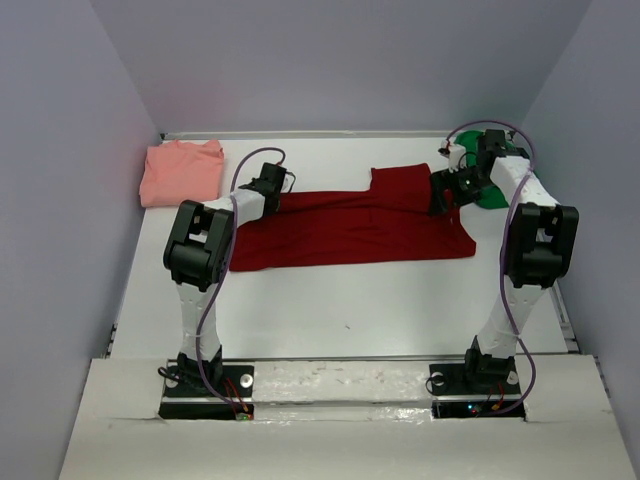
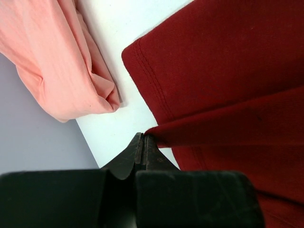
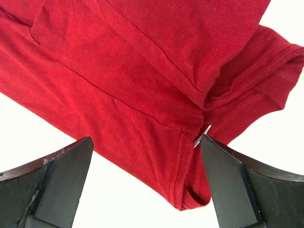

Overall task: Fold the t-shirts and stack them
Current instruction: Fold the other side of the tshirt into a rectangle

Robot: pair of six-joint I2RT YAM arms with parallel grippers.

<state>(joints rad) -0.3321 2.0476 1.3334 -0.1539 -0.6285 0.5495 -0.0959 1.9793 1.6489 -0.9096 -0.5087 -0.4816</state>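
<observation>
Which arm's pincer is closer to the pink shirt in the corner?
Left. The left pincer grips the red shirt at its edge, just beside the pink shirt; the right pincer hangs open over that shirt's far end, near the green shirt.

Red shirt [image 1: 350,230] central; pink [image 1: 182,172], green [image 1: 492,198] rearward

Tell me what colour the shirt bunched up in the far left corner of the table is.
The shirt is salmon pink, plain with no pattern; the left wrist view shows it best.

Plain dark red t-shirt [image 1: 350,225], salmon-pink t-shirt [image 1: 182,172], bright green t-shirt [image 1: 492,198], white table [image 1: 350,300], pale lilac walls [image 1: 330,60]
</observation>
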